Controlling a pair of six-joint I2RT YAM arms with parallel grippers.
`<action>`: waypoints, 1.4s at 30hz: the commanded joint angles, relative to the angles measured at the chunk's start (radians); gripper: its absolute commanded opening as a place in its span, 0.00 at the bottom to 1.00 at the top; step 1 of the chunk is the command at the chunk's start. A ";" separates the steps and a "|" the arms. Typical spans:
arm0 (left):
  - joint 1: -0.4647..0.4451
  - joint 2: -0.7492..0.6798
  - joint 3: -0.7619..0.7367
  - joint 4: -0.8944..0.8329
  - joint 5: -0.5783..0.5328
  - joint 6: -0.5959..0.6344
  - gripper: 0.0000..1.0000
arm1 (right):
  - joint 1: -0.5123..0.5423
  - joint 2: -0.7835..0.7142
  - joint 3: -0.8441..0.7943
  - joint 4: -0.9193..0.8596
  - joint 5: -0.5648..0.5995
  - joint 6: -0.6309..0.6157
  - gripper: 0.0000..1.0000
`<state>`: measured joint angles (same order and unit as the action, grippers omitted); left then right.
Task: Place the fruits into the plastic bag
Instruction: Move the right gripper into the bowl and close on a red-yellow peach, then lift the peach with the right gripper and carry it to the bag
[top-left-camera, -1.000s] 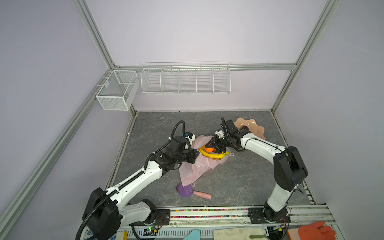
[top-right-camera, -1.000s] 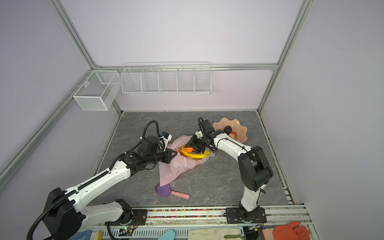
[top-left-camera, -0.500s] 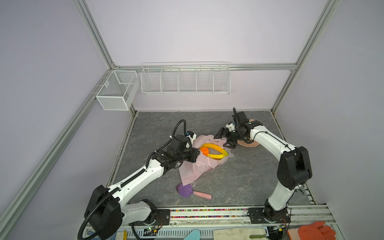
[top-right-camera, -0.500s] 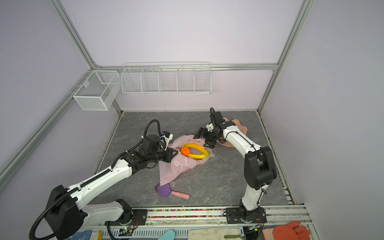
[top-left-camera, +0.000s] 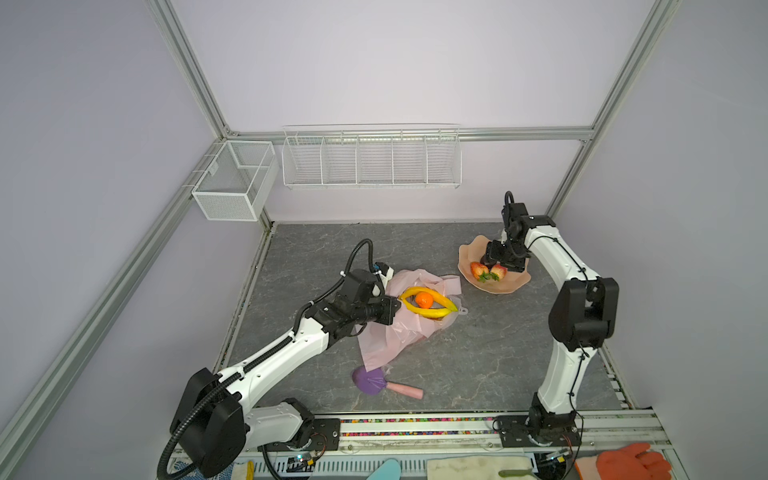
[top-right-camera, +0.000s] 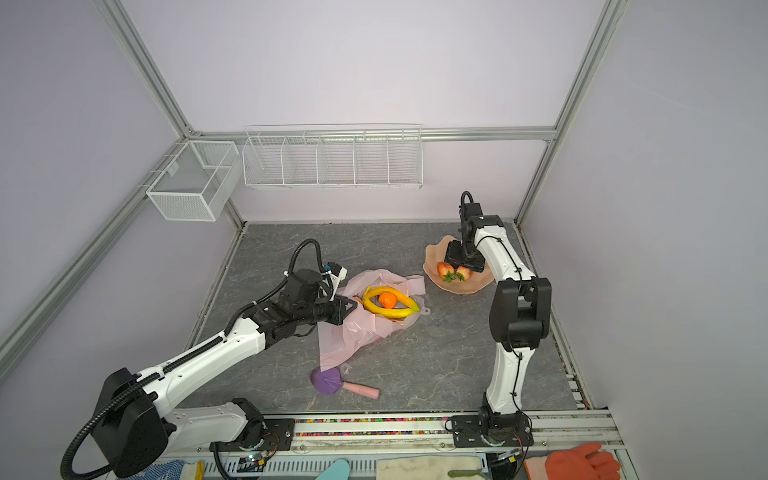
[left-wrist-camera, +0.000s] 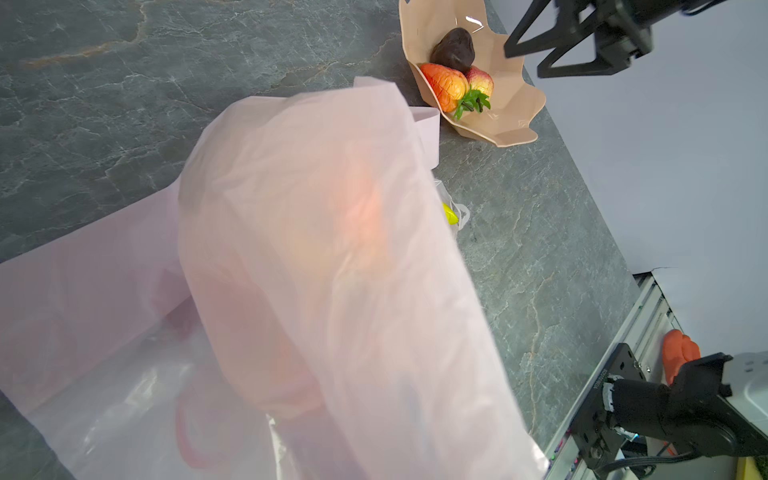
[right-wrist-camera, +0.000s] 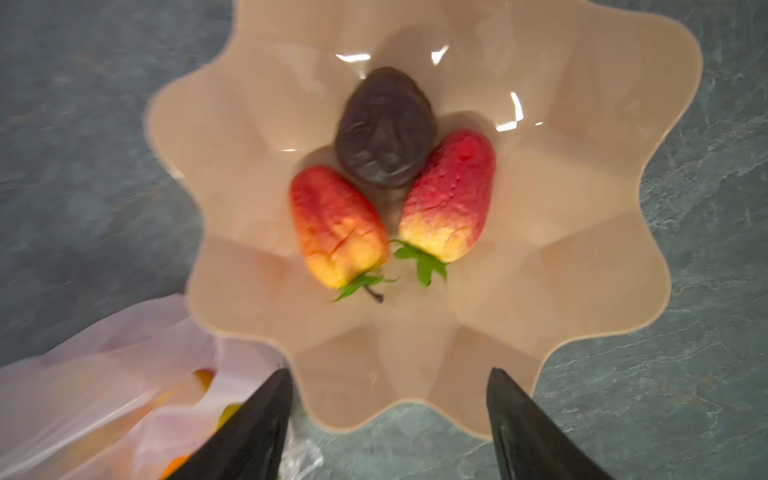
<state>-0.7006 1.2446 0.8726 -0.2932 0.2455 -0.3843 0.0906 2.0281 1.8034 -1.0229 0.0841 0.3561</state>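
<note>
The plastic bag (top-left-camera: 390, 340) lies crumpled mid-table, its mouth lifted by my left gripper (top-left-camera: 390, 309), which is shut on its rim. Inside the mouth lie two bananas (top-left-camera: 432, 311) curved around an orange (top-left-camera: 424, 299). In the left wrist view the pink bag (left-wrist-camera: 332, 249) covers the jaws. My right gripper (right-wrist-camera: 388, 374) hangs open and empty over the peach bowl (right-wrist-camera: 582, 208). In that bowl lie two strawberries (right-wrist-camera: 338, 226) (right-wrist-camera: 449, 195) and a dark ball (right-wrist-camera: 384, 129). Both top views show the right gripper (top-right-camera: 451, 259) above the bowl (top-right-camera: 478, 282).
A purple round-headed tool with a pink handle (top-left-camera: 374, 380) lies near the front, beside the bag's bottom end. White wire baskets (top-left-camera: 370, 158) (top-left-camera: 232, 183) hang on the back wall and the left frame. An orange glove (top-left-camera: 631, 461) lies beyond the front rail.
My right gripper let go of the orange in the bag's mouth, drew back to the right and now hangs open over the bowl. The left gripper kept its hold on the bag.
</note>
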 joint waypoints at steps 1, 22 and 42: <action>-0.004 0.001 0.023 0.006 0.016 0.009 0.00 | -0.015 0.082 0.051 -0.049 0.108 -0.061 0.72; -0.005 -0.017 0.020 -0.009 0.012 0.007 0.00 | -0.058 0.297 0.200 0.024 0.106 -0.083 0.69; -0.005 -0.010 0.030 -0.015 0.014 0.005 0.00 | -0.064 0.199 0.099 0.057 0.079 -0.076 0.37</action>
<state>-0.7006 1.2434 0.8726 -0.2970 0.2554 -0.3847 0.0326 2.3131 1.9640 -0.9619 0.1783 0.2760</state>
